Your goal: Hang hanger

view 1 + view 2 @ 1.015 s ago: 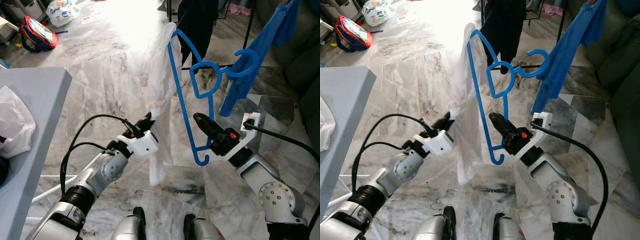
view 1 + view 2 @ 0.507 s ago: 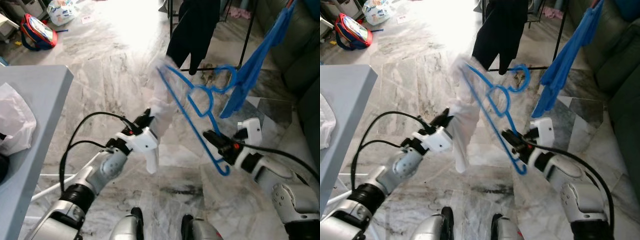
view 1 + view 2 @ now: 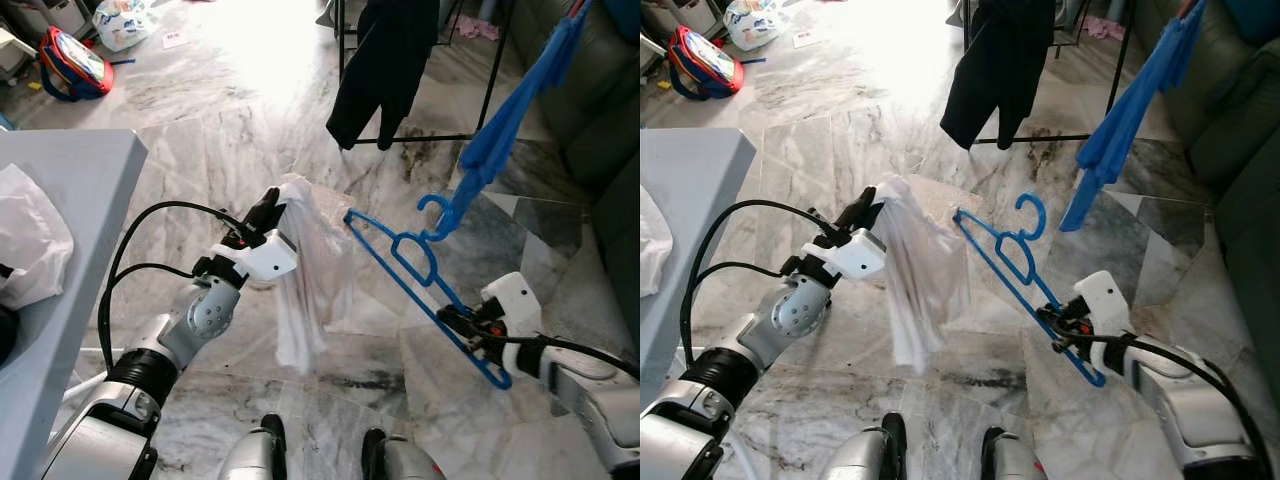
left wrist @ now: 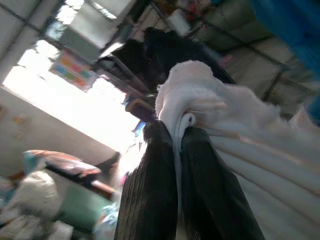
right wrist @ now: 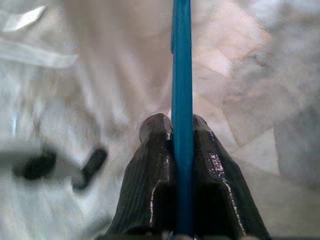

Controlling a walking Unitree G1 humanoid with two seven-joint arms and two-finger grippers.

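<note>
A blue plastic hanger (image 3: 415, 275) slants low over the marble floor, its hook (image 3: 432, 207) pointing up. My right gripper (image 3: 458, 327) is shut on the hanger's lower bar, and the right wrist view has the blue bar (image 5: 181, 100) pinched between both fingers. A white garment (image 3: 310, 280) hangs from my left gripper (image 3: 268, 205), which is shut on its top edge. In the left wrist view the white cloth (image 4: 210, 105) is bunched between the fingers. The hanger's tip sits just beside the garment, apart from it.
A black clothes rack (image 3: 490, 70) stands behind, with a dark garment (image 3: 385, 55) and a blue garment (image 3: 510, 120) hanging on it. A grey table (image 3: 70, 230) with a white bag (image 3: 30, 245) is at my left. A red bag (image 3: 75, 65) lies far left on the floor.
My right gripper has swung down and to the right, tipping the hanger from upright to a low slant and out of the white garment. My left gripper has lifted slightly with the cloth.
</note>
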